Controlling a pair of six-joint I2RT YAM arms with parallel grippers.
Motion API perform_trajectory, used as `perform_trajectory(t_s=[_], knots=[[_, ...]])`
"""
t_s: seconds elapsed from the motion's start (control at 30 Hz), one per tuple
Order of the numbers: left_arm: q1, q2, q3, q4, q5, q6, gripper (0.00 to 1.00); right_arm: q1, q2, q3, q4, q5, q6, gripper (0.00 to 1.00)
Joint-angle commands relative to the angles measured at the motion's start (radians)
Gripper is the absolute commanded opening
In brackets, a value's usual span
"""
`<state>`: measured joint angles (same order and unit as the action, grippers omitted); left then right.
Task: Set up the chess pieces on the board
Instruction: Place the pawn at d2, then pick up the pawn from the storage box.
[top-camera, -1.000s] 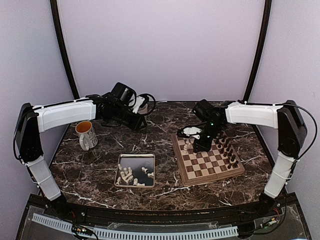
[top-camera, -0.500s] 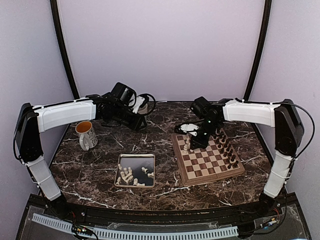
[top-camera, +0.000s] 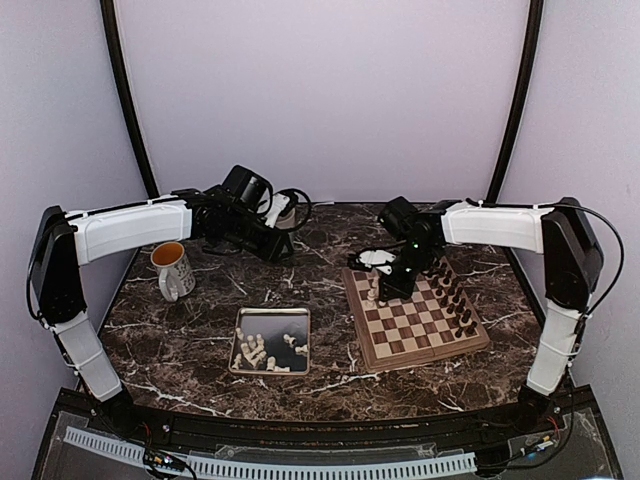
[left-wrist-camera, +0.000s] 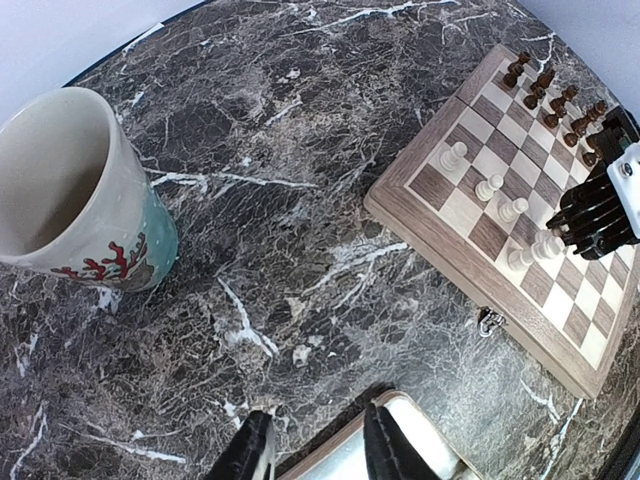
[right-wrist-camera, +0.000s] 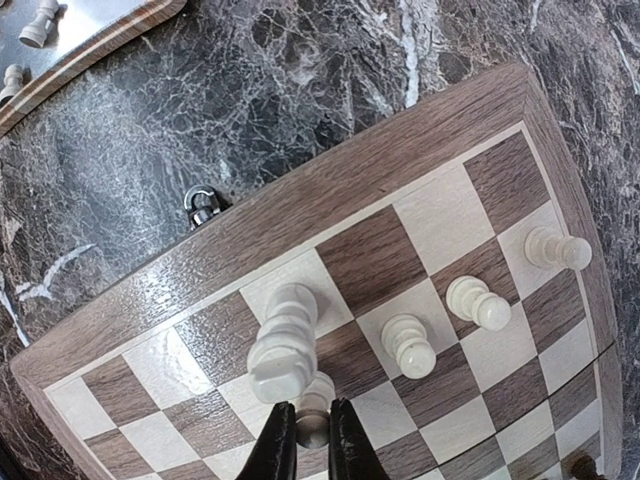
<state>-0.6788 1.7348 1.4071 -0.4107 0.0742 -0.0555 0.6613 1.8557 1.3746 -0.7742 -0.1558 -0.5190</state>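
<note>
While the left gripper (left-wrist-camera: 318, 442) hangs part-open, the right gripper (right-wrist-camera: 312, 432) pinches a rounded cream chess piece (right-wrist-camera: 316, 392).

We find bare table (top-camera: 325, 300) between the tray (top-camera: 272, 311) and the board (top-camera: 428, 351); the mug (top-camera: 172, 270) stands by the left edge

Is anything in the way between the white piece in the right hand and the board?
Nothing visible is. The right hand pinches a white piece low over the board. A taller white piece stands close beside it, not underneath.
</note>
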Motion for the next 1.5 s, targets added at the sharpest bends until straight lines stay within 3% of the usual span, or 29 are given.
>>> perform_trajectory(t_s=[0.0,0.37,0.83,1.13,1.47], knots=[[-0.003,-0.016,0.006,-0.020,0.024,0.013,0.33,0.004,0.025,0.020,0.031,0.007,0.009,0.10],[-0.003,-0.015,0.006,-0.020,0.027,0.013,0.33,0.004,0.046,0.017,0.047,0.042,0.014,0.14],[-0.003,-0.010,0.006,-0.020,0.029,0.012,0.33,0.003,0.004,-0.004,0.045,0.042,0.017,0.27],[-0.002,-0.027,-0.016,-0.008,0.045,0.020,0.34,-0.065,-0.240,-0.127,0.076,0.003,-0.006,0.33],[-0.012,-0.038,-0.023,-0.076,0.106,-0.068,0.34,-0.054,-0.415,-0.089,-0.021,-0.085,-0.055,0.33]])
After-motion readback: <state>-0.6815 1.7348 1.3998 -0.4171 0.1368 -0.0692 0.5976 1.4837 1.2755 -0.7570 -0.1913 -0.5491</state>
